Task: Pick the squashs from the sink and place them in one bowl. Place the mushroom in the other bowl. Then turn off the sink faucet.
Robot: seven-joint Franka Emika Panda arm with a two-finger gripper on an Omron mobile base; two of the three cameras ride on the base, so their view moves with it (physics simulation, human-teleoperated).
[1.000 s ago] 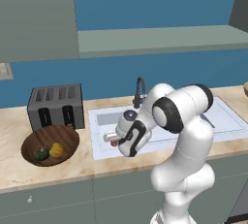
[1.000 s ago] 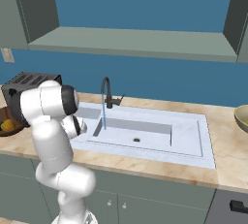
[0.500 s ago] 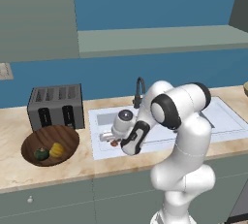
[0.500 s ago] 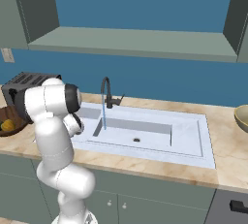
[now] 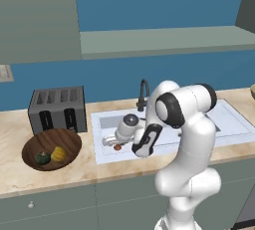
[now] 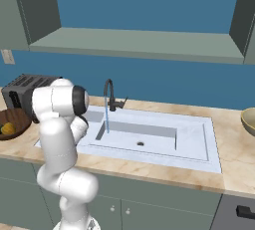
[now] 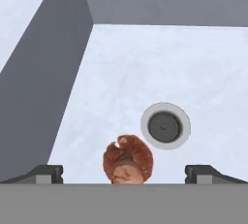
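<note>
- Resting in the wide dark wooden bowl (image 5: 52, 149) at about 9 o'clock from the sink (image 5: 226, 119), the yellow squash (image 5: 59, 153) and the dark green squash (image 5: 42, 158) lie side by side, so the first part of the task looks done.
- Lying on the basin floor, the reddish-brown mushroom (image 7: 128, 159) is not yet picked; the drain (image 7: 165, 125) sits just beside it, at about 2 o'clock in the hand view.
- Waiting on the counter at the far 3 o'clock edge of the right base view, the olive-tan bowl (image 6: 249, 121) holds no mushroom as far as can be seen.
- Running from the dark gooseneck faucet (image 6: 110, 96), a thin blue stream (image 6: 106, 120) falls into the basin, so the tap is judged still to be turned off.
- Hanging low inside the basin, the gripper (image 7: 124, 173) has its fingertips (image 7: 47, 173) spread wide, one to each side of the mushroom, gripping nothing; whether either tip touches it cannot be told.
</note>
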